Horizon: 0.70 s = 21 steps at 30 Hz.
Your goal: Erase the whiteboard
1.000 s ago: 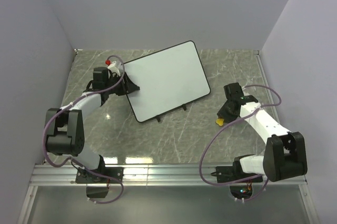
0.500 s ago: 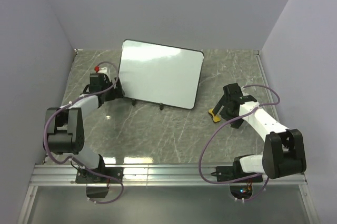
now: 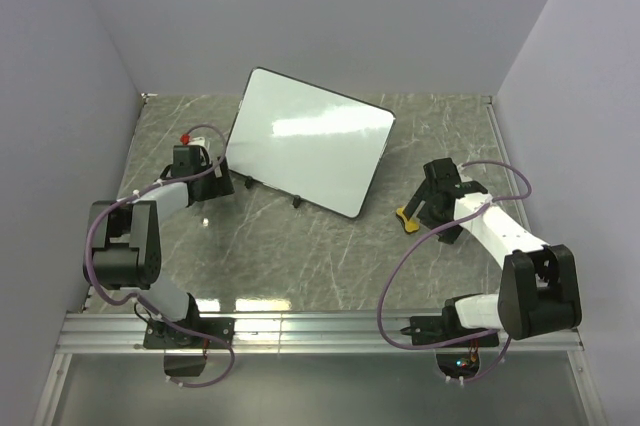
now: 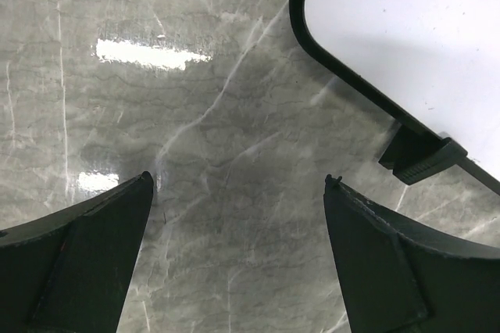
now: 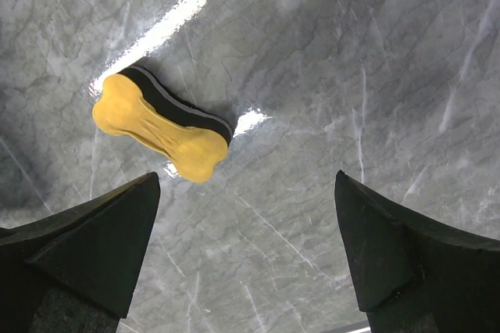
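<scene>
The whiteboard stands tilted on its two small black feet at the middle of the table, its white face showing only light reflections. In the left wrist view its rounded corner and one foot fill the upper right. My left gripper is open just left of the board's lower left corner, touching nothing. A yellow, bone-shaped eraser with a black underside lies on the table. My right gripper is open beside it, with only bare table between the fingers.
The grey marble table is walled in by pale panels at the back and on both sides. A metal rail runs along the near edge, where the arm bases sit.
Both grippers have opened. The left one let go of the board's edge, and the board now stands on its feet, turned slightly. The right one let the eraser down onto the table.
</scene>
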Tool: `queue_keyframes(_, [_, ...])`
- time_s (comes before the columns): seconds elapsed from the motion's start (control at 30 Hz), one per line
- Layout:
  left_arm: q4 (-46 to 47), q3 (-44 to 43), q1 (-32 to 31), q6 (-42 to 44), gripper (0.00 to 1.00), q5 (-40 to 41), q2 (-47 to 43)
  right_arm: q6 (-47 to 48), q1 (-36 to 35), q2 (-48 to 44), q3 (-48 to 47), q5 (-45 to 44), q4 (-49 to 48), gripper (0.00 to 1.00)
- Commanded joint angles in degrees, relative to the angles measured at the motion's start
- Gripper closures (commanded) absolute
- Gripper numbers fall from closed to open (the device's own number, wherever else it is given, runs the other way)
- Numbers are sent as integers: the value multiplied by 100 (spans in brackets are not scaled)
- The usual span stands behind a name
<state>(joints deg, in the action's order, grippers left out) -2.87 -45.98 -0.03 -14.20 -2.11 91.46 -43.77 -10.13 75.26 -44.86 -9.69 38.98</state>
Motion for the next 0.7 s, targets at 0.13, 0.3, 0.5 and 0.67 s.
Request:
queue_keyframes(0.13, [138, 62, 170, -22, 5, 88, -365, 105, 37, -29, -5, -138, -145, 1])
queue_keyframes(0.3, [-11, 36, 381, -311, 5, -297, -918, 544, 3, -371, -320, 124, -127, 2])
queue_keyframes(0.5, [-406, 238, 390, -716, 1, -448, -2059, 1344, -261, -706, -1180, 1275, -233, 2])
queue_keyframes(0.67, [-784, 212, 338, -962, 0, -1045, -2764, 1468, -664, -732, -1867, 2472, -277, 1])
